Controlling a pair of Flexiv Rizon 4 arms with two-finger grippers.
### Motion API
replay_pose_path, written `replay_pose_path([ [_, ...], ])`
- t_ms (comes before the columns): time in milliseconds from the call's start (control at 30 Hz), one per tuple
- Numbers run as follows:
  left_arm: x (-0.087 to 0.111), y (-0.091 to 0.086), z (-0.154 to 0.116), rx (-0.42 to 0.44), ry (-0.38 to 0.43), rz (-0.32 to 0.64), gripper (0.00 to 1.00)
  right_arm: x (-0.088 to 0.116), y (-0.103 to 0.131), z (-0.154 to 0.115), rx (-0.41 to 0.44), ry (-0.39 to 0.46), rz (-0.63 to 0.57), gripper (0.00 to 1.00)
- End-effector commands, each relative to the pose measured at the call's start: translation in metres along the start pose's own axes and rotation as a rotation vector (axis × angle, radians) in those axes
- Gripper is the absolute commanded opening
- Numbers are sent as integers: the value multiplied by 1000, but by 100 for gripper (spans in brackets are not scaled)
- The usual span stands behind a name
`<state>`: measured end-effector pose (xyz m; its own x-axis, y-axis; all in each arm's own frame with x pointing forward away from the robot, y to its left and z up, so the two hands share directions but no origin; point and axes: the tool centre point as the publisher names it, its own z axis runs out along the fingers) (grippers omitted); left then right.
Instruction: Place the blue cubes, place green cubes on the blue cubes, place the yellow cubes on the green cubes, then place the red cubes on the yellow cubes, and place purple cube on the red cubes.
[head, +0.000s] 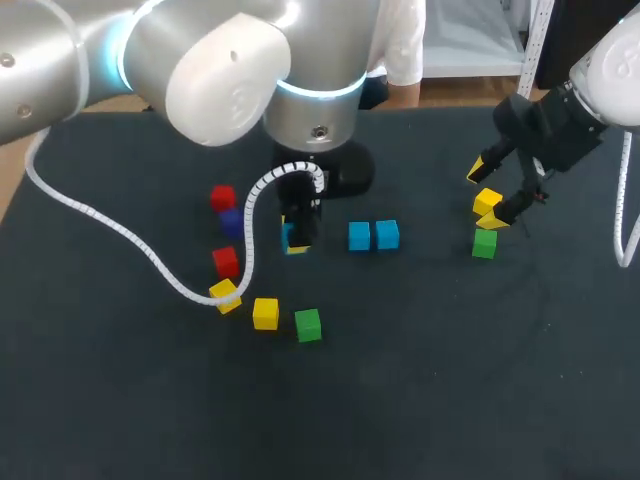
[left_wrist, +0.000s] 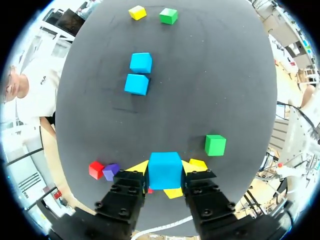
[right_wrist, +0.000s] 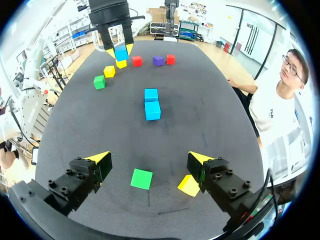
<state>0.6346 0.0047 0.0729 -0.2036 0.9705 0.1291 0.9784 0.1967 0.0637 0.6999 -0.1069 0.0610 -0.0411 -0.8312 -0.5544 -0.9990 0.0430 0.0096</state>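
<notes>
Just left of centre, head view: left gripper (head: 297, 228) clenched on a blue cube (head: 295, 240). Wrist view shows both fingers (left_wrist: 127, 189) pressed to its sides. Blue pair (head: 360, 236) right of it, side by side, not quite touching.

Upper right: right gripper (head: 497, 192) released, fingers spread wide, grasping nothing. Yellow cube (head: 487, 202) and green cube (head: 484, 243) lie under it, near each other, not touching.

Left of centre: two red cubes (head: 223, 197), purple cube (head: 231, 221) between them. Lower, left of centre: two more yellow cubes (head: 265, 313), second green cube (head: 308, 324) just beside.
</notes>
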Motion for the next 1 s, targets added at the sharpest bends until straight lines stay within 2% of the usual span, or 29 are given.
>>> replay_pose_path([
  [33,-12,9,3,-4,13,13,0,0,0,0,1,0,0,100],
  [300,-17,14,9,-37,-11,43,0,0,0,0,1,0,0,100],
  [700,-21,28,15,-26,-71,36,0,0,0,0,1,0,0,100],
  [1000,-26,37,18,-15,-79,44,0,0,0,0,1,0,0,100],
])
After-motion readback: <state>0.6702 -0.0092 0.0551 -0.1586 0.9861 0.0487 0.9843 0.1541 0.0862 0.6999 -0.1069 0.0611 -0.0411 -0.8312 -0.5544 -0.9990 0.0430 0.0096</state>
